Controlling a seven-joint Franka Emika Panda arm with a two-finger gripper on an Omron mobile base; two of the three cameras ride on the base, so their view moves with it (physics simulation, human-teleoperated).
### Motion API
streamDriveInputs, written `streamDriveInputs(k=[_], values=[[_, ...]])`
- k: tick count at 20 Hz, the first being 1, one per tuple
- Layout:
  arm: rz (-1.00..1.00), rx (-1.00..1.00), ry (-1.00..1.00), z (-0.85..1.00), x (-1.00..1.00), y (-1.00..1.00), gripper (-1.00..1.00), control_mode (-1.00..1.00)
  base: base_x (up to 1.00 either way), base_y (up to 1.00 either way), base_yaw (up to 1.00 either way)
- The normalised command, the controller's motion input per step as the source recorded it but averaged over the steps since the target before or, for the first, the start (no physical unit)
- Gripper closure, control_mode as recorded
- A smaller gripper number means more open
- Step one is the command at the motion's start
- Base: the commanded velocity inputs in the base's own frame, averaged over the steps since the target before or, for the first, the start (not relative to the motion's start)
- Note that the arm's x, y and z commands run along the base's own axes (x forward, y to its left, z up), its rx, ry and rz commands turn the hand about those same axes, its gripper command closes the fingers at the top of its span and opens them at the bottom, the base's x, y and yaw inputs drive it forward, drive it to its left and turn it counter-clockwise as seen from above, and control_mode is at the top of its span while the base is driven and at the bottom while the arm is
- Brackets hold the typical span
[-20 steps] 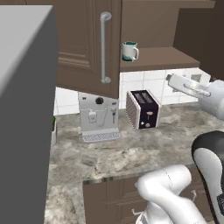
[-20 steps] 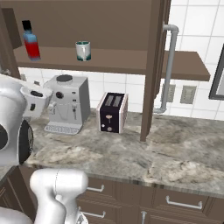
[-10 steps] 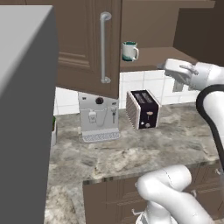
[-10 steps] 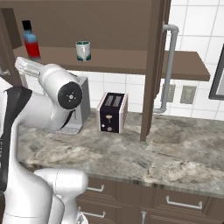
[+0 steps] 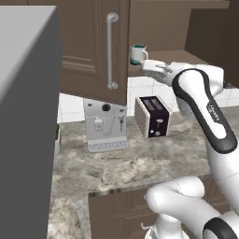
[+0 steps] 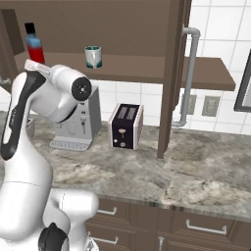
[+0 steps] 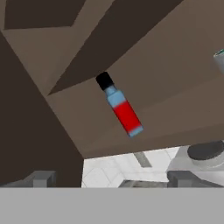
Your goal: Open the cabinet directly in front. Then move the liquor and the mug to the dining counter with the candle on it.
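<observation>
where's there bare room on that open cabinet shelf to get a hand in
On the cabinet shelf, the widest bare stretch runs from the mug right to the open door edge. A narrower gap lies between the liquor and the mug. The far left corner, liquor against the cabinet wall, is tightest.

cabinet [image 6: 171,73] open, liquor [image 6: 34,44] and mug [image 6: 93,57] upright on shelf
</observation>
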Motion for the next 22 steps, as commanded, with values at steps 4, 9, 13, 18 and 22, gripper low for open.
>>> streamDriveInputs(k=[4,9,13,18,22], values=[[0.24,0.00,0.11,-0.03,0.84,0.79,-1.00,-1.00,0.00,0.00,0.00],[0.44,-0.01,0.14,0.00,0.20,0.88,-1.00,-1.00,0.00,0.00,0.00],[0.60,-0.09,0.03,0.00,-0.36,1.00,-1.00,-1.00,0.00,0.00,0.00],[0.56,-0.10,0.00,0.00,-0.56,1.00,-1.00,-1.00,0.00,0.00,0.00],[0.42,-0.06,-0.06,0.00,-0.69,1.00,-1.00,-1.00,0.00,0.00,0.00]])
